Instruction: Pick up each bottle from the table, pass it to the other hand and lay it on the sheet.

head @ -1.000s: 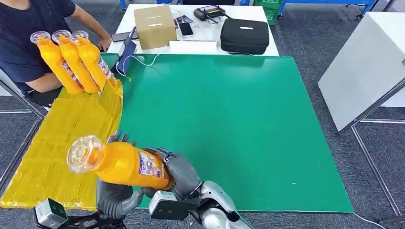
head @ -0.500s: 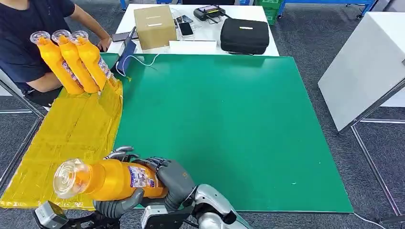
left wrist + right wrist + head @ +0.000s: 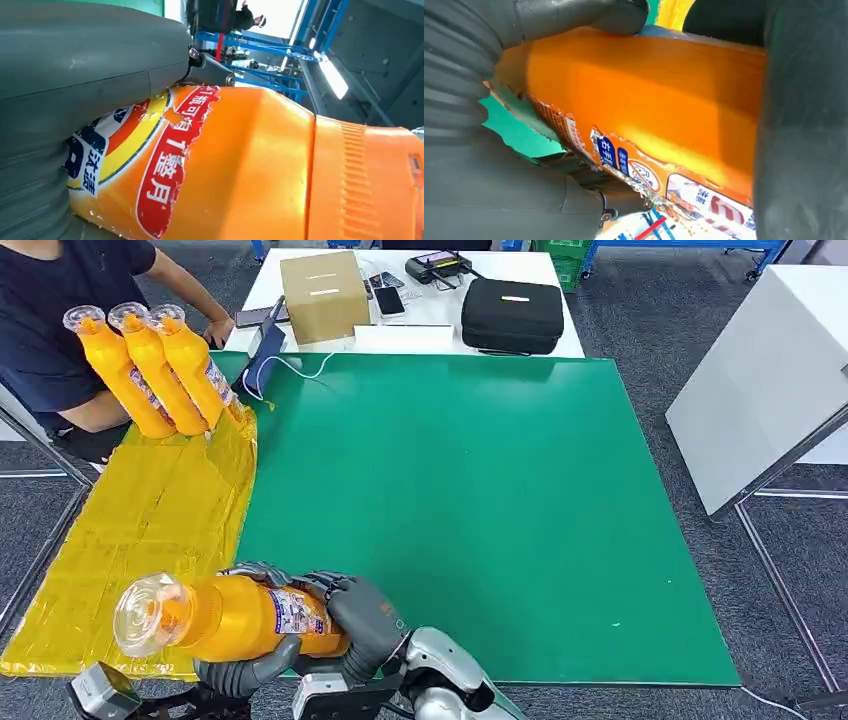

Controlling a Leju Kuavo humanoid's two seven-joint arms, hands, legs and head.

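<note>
Fingers (image 3: 262, 573) of both hands hide bottle's (image 3: 225, 617) base.

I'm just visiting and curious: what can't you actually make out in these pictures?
- Head view: the left hand lies under the orange plastic bottle, mostly hidden by it.
- Head view: the right hand covers the bottle's base.
- Left wrist view: the bottle's cap end is cut off by the edge.
- Head view: items on the white table beyond the black case are too small.
</note>
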